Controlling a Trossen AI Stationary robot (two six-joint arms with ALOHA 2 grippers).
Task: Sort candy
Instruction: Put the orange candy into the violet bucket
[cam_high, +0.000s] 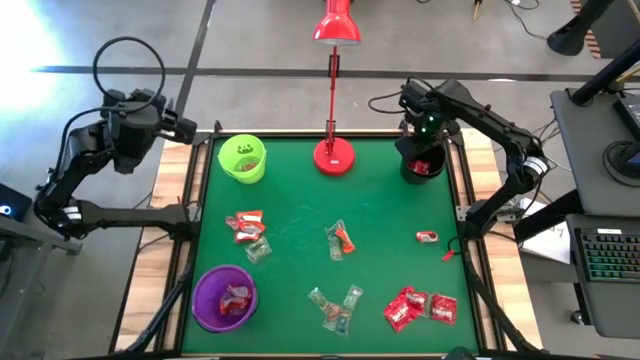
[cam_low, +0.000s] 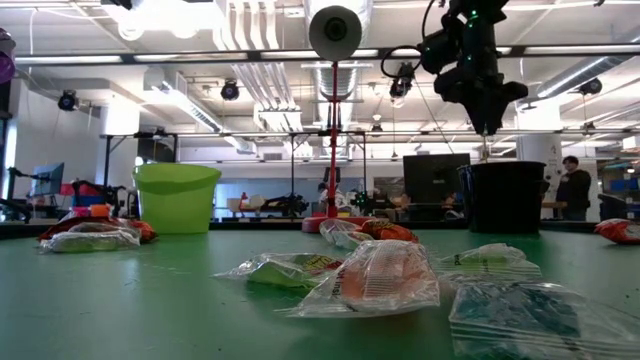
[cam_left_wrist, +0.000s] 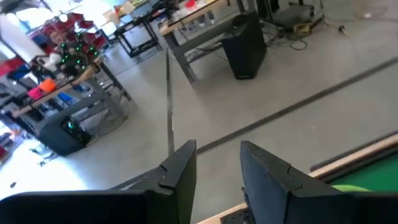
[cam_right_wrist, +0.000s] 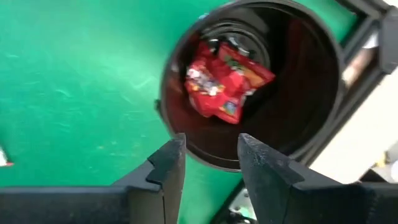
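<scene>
My right gripper (cam_right_wrist: 211, 146) hangs open over the black cup (cam_right_wrist: 252, 81) at the table's far right, fingers pointing down, nothing between them. Red candy (cam_right_wrist: 224, 81) lies on the cup's bottom. My left gripper (cam_left_wrist: 217, 152) waits open and bare beyond the table's far left corner (cam_high: 190, 128), looking out at the floor. Loose candy lies flat on the green table: orange-red pieces (cam_high: 245, 226), a clear one (cam_high: 258, 250), an orange one (cam_high: 340, 238), clear greenish ones (cam_high: 335, 305), red ones (cam_high: 420, 305) and a red-and-white one (cam_high: 428, 236).
A lime-green cup (cam_high: 242, 158) stands at the far left with candy inside. A purple cup (cam_high: 224, 297) with red candy is at the near left. The red desk lamp's base (cam_high: 333, 155) stands at the far middle, its pole rising between the lime-green and black cups.
</scene>
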